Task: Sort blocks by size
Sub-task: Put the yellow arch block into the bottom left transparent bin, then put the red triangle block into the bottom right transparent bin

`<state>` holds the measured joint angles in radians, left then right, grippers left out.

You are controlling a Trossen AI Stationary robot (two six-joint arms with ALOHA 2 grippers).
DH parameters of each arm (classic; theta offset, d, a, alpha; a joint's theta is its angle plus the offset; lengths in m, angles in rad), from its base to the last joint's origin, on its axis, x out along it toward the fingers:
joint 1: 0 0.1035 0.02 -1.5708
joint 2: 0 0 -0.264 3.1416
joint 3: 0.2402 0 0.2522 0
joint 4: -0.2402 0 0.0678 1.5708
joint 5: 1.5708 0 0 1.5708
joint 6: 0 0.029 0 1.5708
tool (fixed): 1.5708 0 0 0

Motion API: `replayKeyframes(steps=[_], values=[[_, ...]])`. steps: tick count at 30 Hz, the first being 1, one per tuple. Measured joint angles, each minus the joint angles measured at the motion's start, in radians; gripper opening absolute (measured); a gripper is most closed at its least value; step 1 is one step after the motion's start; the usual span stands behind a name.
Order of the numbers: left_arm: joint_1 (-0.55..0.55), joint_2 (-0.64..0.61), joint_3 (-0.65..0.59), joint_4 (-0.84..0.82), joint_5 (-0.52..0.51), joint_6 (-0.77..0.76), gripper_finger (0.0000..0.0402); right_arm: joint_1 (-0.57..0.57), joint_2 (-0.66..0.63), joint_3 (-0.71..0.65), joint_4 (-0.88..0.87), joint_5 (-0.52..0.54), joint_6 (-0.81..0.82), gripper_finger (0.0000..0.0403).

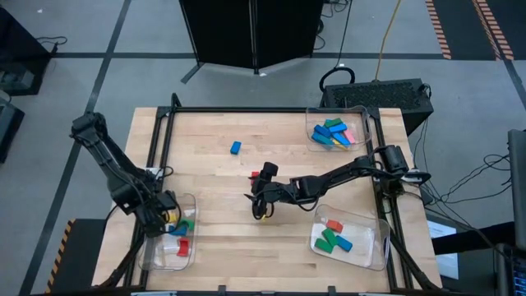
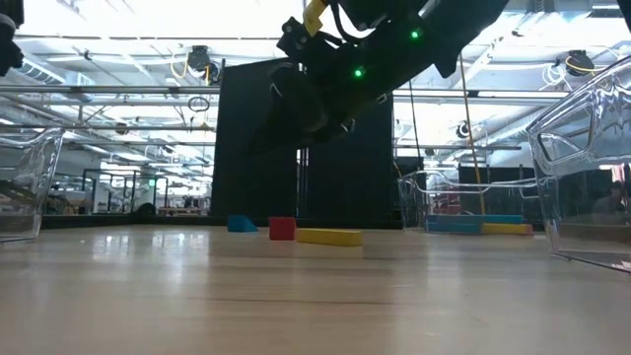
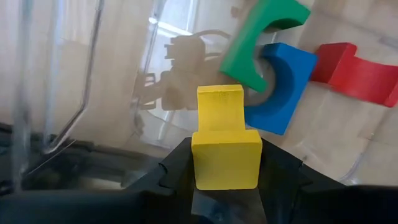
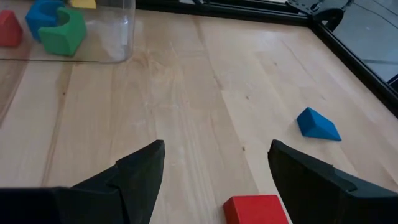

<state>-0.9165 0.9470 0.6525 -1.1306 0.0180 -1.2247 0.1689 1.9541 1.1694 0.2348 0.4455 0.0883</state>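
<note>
Blocks half sorted: I hold a yellow block (image 3: 225, 146) pinched in the left gripper (image 1: 168, 215) over the clear tray (image 1: 191, 247) at lower left of the high view.

My right gripper (image 4: 214, 163) stands spread above the red block (image 4: 256, 210) at table centre; a blue wedge (image 1: 236, 147) lies apart, upper middle. I fear the yellow block may catch the tray wall or bounce off the green arch (image 3: 252, 46) when released. The wooden table (image 1: 214, 181) is pale, with a dark cabinet (image 1: 251, 33) behind it.
</note>
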Motion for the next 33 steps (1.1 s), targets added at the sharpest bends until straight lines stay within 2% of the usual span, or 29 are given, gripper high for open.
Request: replayKeyframes(steps=[7, 18, 24, 28, 33], values=[[0.001, 0.000, -0.026, 0.023, 0.006, -0.001, 0.0134, -0.009, 0.000, 0.000, -0.001, -0.001, 0.013, 0.0279], [0.002, 0.000, -0.026, 0.023, -0.016, 0.003, 0.0181, -0.053, 0.000, 0.000, -0.043, -0.007, 0.050, 0.0279], [0.003, 0.000, -0.026, 0.023, -0.014, 0.000, 0.0186, -0.072, 0.000, 0.000, -0.040, -0.038, 0.059, 0.0279], [0.029, -0.001, 0.017, 0.019, 0.015, 0.002, 0.0187, -0.085, 0.000, 0.000, -0.037, -0.059, 0.068, 0.0279], [0.046, -0.001, 0.095, 0.018, -0.029, 0.068, 0.0187, -0.106, 0.000, 0.000, -0.029, -0.060, 0.068, 0.0279]])
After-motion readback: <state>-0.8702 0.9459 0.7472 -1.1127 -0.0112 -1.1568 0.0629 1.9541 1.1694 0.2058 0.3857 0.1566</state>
